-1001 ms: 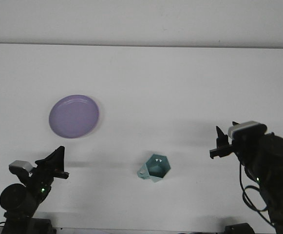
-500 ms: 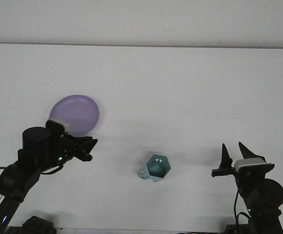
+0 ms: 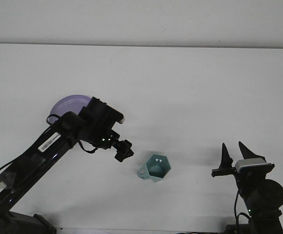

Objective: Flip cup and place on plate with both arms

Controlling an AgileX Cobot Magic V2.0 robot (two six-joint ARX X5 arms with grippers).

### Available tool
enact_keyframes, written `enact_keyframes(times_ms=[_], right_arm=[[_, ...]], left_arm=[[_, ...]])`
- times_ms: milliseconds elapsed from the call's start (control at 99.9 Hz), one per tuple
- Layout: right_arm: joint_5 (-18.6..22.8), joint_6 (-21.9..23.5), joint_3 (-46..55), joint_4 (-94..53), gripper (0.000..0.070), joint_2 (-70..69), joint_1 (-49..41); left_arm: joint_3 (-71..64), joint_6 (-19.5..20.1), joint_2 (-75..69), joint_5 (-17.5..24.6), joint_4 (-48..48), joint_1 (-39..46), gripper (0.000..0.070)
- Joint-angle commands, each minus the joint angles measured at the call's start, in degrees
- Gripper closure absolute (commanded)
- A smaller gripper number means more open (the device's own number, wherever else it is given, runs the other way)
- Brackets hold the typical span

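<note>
Barely started: cup (image 3: 154, 168) stands on the table, off the plate (image 3: 68, 104); left gripper (image 3: 123, 150) near it, jaws unreadable; right gripper (image 3: 233, 157) spread wide, empty.

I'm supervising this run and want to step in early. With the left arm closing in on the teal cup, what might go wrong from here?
The left gripper comes in low beside the teal cup, which stands upright on the table; a slightly off approach may push it away rather than grip it. The left arm also covers much of the purple plate, so it might bump it.
</note>
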State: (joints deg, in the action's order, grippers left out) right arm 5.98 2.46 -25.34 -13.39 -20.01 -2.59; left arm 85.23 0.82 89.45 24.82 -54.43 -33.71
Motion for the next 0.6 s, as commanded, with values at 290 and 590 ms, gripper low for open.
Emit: enact_keyframes(times_ms=[290, 590], right_arm=[[0.04, 1.31, -0.46, 0.74, 0.0352, -0.13, -0.02], [0.04, 1.66, -0.46, 0.74, 0.0352, -0.13, -0.02]], left_arm=[[8.22, 3.04, 13.73, 0.48, 1.31, -7.21, 0.0225], [8.26, 3.02, 20.02, -1.29, 4.39, -11.15, 0.0225]])
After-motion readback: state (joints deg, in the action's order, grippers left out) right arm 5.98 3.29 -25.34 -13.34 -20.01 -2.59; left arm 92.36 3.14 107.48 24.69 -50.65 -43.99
